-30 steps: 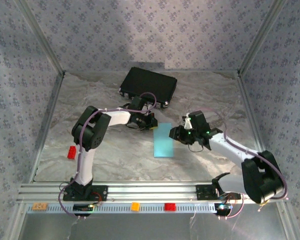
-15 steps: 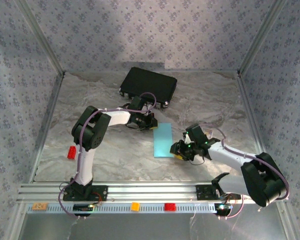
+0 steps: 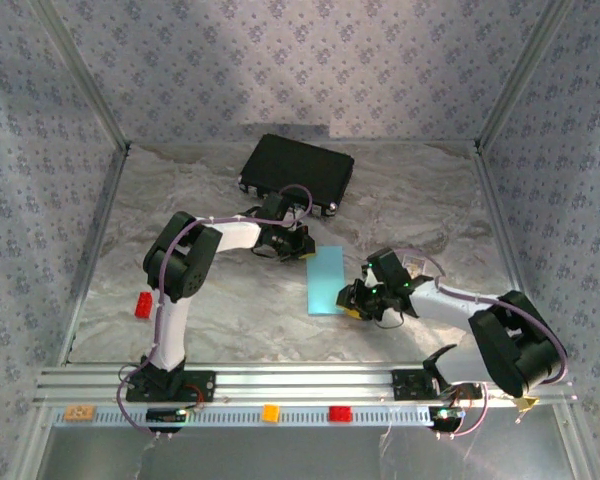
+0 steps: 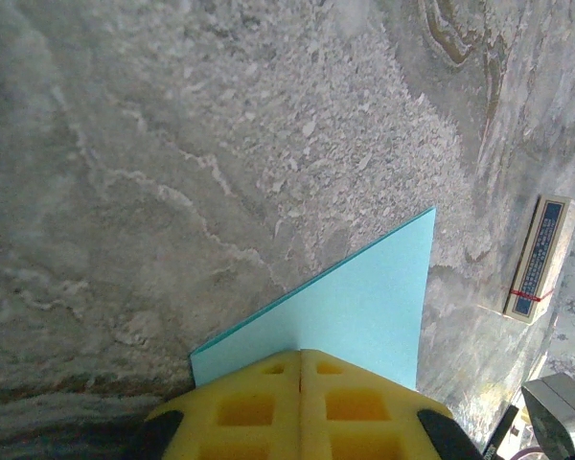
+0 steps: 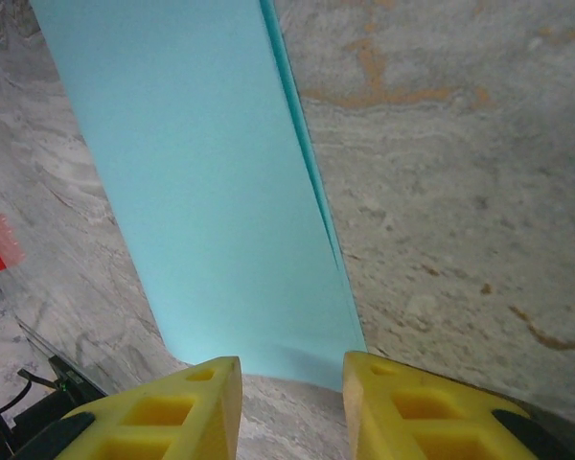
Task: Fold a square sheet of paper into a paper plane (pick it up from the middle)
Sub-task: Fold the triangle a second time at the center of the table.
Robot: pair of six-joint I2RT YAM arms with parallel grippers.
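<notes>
The square sheet of paper (image 3: 326,280) lies on the marbled table folded in half, a long light blue strip. My left gripper (image 3: 303,250) rests on the strip's far left corner. In the left wrist view its yellow fingers (image 4: 259,407) are shut tight together, tips on the paper (image 4: 364,307). My right gripper (image 3: 352,301) sits low at the strip's near right end. Its jaws (image 5: 287,388) stand open, with the paper's (image 5: 211,192) near edge just ahead of the gap and nothing held. The layered fold edge runs along the right side.
A black case (image 3: 298,172) lies at the back, behind the left arm. A red brick (image 3: 142,305) sits by the left arm's upright link. Orange (image 3: 270,412) and red (image 3: 339,413) bricks lie on the front rail. Patterned walls close in three sides.
My right gripper has swung from beside the strip's right edge down to its near end and dropped lower, narrowing a little. The left gripper and the paper have stayed put.
</notes>
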